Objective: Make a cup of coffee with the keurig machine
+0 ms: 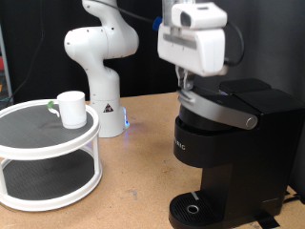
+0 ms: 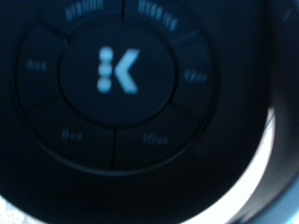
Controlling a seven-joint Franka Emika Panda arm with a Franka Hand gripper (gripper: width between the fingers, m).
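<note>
The tool hangs directly above the keurig machine, its white housing just over the machine's silver-grey handle. Its fingers can be seen below the housing, just above the handle; they are close together, but I cannot tell whether it has hold of anything. The wrist view is filled by the machine's round button panel, blurred, with a lit K emblem at its centre and faint segment labels around it. The cup stands well apart from the machine, on the upper tier of a round two-level white rack on the wooden tabletop. The machine's round drip tray carries no cup.
</note>
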